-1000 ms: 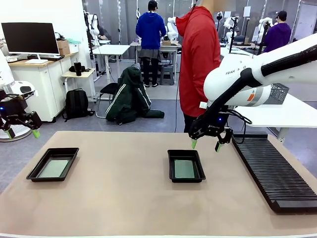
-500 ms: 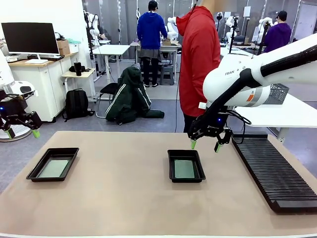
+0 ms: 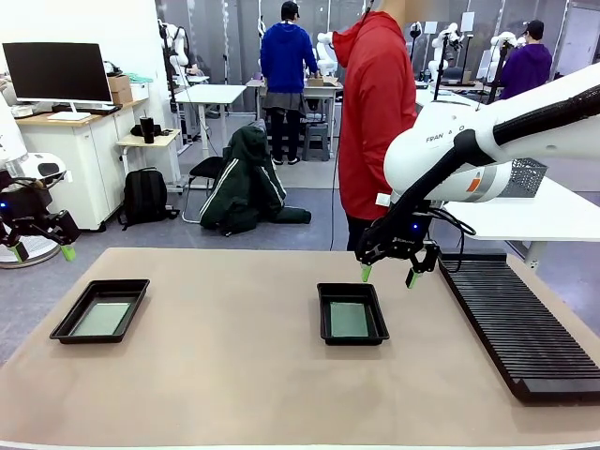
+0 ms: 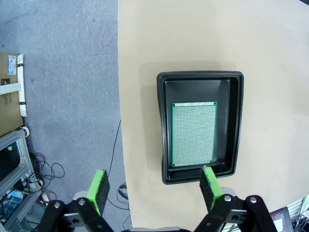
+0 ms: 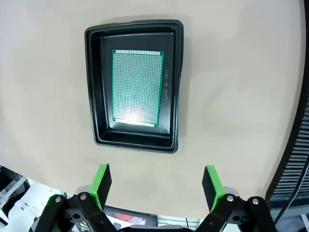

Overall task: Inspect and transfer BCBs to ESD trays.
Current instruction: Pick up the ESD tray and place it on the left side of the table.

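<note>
A tan surface [image 3: 234,375] is seen from the robot's side, stretching away toward a workshop. Nearest on it, at the left, a shallow black tray [image 3: 100,310] is set close to the left edge, and a green board [image 3: 100,319] lies flat on its floor. Near the middle, slightly right, a second tray [image 3: 352,313] is placed, also with a green board [image 3: 349,320] lying flat inside. The two trays are well apart, with bare surface between them. Along the right side a long black ribbed rack [image 3: 520,323] is laid, running from near to far.

The right tool [image 3: 386,275] is held in the air just beyond the middle tray's far rim, its green-padded fingers spread apart and nothing gripped. In the right wrist view this tray [image 5: 135,84] is seen from above, the board [image 5: 137,88] resting inside with a bright glare spot, and the rack's edge [image 5: 294,150] at the right border.

The left tool [image 3: 42,250] is held off the surface's left edge, above the floor, fingers apart and empty. In the left wrist view the left tray [image 4: 200,126] is seen below, near the surface's edge, with its board [image 4: 193,134] lying toward one side of the floor; grey floor with cables lies beside.

Beyond the surface a person in a red hooded top [image 3: 377,112] stands at the far side. Farther back a grey mesh basket [image 3: 525,176] sits on a white table, a dark jacket [image 3: 246,183] is draped over a chair, a backpack [image 3: 145,197] rests on the floor, and a monitor [image 3: 58,72] stands on a cabinet at the left. Two more people are seen standing at the rear.
</note>
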Tool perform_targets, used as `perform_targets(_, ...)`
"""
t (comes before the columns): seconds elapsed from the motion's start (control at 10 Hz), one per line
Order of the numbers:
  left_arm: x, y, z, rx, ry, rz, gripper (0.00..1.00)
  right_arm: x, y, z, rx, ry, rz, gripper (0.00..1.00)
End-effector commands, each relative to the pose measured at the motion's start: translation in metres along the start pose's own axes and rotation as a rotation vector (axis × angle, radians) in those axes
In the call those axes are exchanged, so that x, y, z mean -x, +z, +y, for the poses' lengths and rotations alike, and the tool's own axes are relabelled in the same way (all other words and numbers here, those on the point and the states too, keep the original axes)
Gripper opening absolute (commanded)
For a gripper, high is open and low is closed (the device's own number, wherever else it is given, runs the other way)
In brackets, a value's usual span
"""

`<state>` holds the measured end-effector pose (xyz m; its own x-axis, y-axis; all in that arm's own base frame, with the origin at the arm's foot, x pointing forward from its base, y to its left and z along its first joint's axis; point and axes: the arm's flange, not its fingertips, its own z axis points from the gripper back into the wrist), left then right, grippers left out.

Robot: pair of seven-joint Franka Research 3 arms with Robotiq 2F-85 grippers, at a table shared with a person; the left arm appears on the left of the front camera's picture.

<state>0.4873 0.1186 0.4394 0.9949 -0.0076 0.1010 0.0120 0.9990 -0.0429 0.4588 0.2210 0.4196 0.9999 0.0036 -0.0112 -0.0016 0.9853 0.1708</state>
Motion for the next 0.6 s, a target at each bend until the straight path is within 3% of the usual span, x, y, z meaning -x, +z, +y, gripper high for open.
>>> perform_targets(0.0, 0.0012, -0.0004, 0.0009, 0.008, -0.006, -0.003, 1.0, 0.0025, -0.0005, 0.0, 0.002, 0.001, 0.001, 1.0)
perform_targets(0.5, 0.0012, -0.0004, 0.0009, 0.008, -0.006, -0.003, 1.0, 0.0025, -0.0005, 0.0, 0.002, 0.001, 0.001, 1.0)
